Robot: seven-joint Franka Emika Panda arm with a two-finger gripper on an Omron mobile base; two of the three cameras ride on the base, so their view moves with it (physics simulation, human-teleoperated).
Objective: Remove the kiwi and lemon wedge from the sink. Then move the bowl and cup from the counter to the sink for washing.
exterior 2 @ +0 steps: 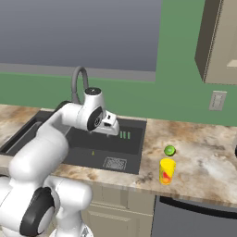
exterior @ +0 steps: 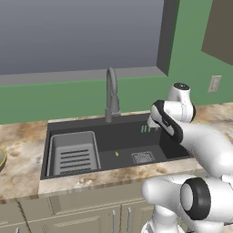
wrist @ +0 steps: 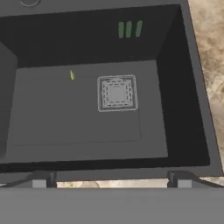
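Fingertips of the gripper [wrist: 111, 181] stand wide apart and empty above the sink [wrist: 183, 87], aimed at the lemon wedge [wrist: 72, 75] beside the drain (next to fetch, I judge). On the counter [exterior 2: 203, 157], the kiwi [exterior 2: 170, 150] sits by the cup [exterior 2: 167, 171].

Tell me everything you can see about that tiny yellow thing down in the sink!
That is the lemon wedge, a very small pale-yellow sliver, thin and pointed, too small to show peel or pulp. It lies on the flat dark grey floor of the sink, a little way from the square drain, on the side toward the grey ribbed rack, touching neither. Nothing rests on it. The open gripper hangs above the basin, well clear of it.
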